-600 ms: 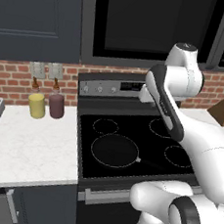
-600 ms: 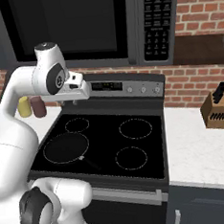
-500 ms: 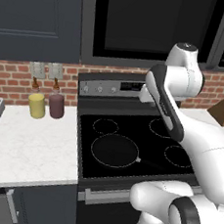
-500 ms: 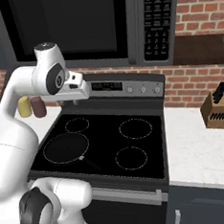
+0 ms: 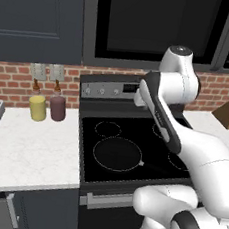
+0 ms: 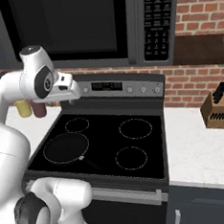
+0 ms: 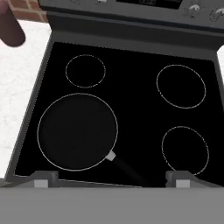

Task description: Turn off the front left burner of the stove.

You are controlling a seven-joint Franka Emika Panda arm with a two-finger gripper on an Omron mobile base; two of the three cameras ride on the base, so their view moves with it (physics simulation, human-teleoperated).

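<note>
Hand view: the gripper (image 7: 112, 178) hangs above the stove (image 7: 131, 109), jaws spread wide and holding nothing; the front left burner (image 7: 78, 131) sits at the glass's near left corner, its knobs (image 6: 143, 89) on the panel behind the glass (small and alike); the likely slip is pinching a neighbouring knob, leaving this burner on.

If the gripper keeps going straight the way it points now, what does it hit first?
Most likely the black glass of the stove, near the front left burner; the gripper is open, and nothing shows between. Depth is unclear.
</note>
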